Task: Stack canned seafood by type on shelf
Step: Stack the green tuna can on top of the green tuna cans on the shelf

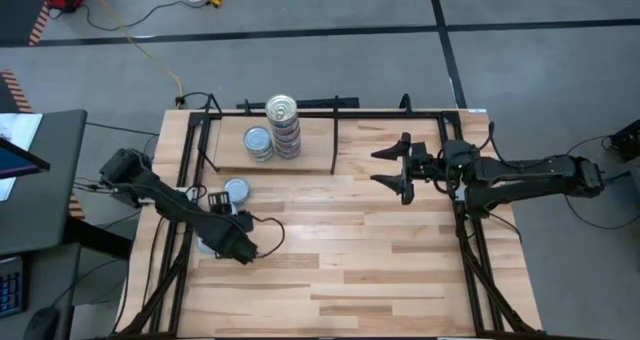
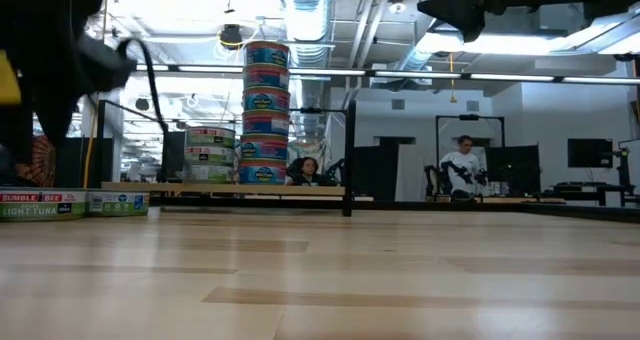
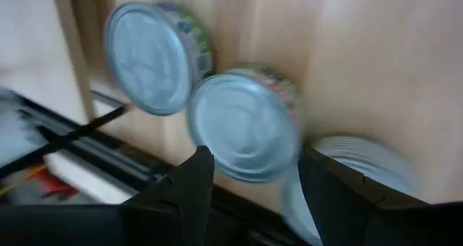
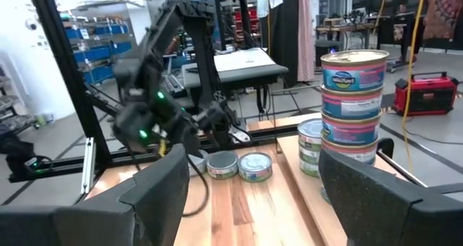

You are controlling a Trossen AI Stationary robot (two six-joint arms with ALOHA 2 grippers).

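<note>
On shelf (image 1: 310,155): tall tin stack (image 1: 284,127); left pincer (image 3: 253,177) apart above silver-topped tin (image 3: 244,126).

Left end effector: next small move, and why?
Probably lower the left end effector a little and close on the middle tin. In the left wrist view that tin sits between its open fingers but does not look gripped yet. Two more loose tins lie beside it. On the shelf a tall stack and a short stack already stand.
</note>
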